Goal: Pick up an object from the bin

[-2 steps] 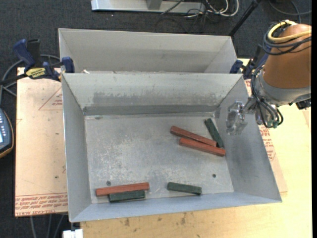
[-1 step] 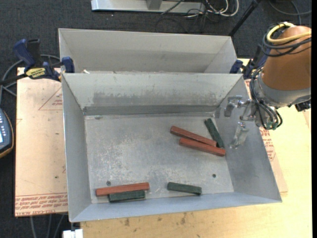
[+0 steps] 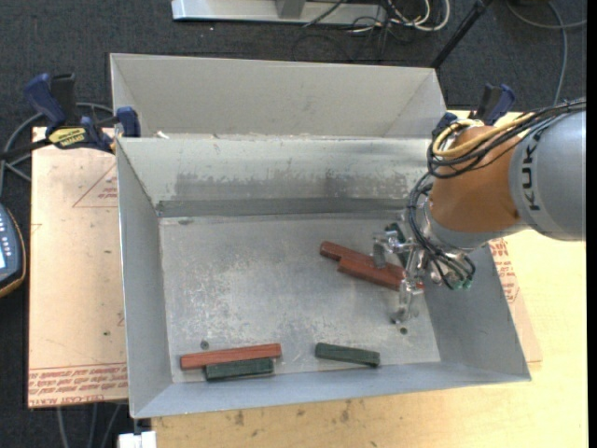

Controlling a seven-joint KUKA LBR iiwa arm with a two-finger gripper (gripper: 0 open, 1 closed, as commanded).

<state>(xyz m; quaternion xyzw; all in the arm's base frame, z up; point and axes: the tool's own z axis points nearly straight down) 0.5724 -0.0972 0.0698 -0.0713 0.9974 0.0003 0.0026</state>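
We look down on the grey bin (image 3: 280, 171) from above, slightly aside, far enough back to see it whole. The arm (image 3: 485, 189) reaches in from our right.

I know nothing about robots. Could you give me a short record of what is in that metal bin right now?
container: grey metal bin
gripper: gripper, low at the floor's right side
beside gripper: two reddish-brown bars, overlapping
front left: single reddish-brown bar lying against a dark green bar
front middle: second green bar, alone
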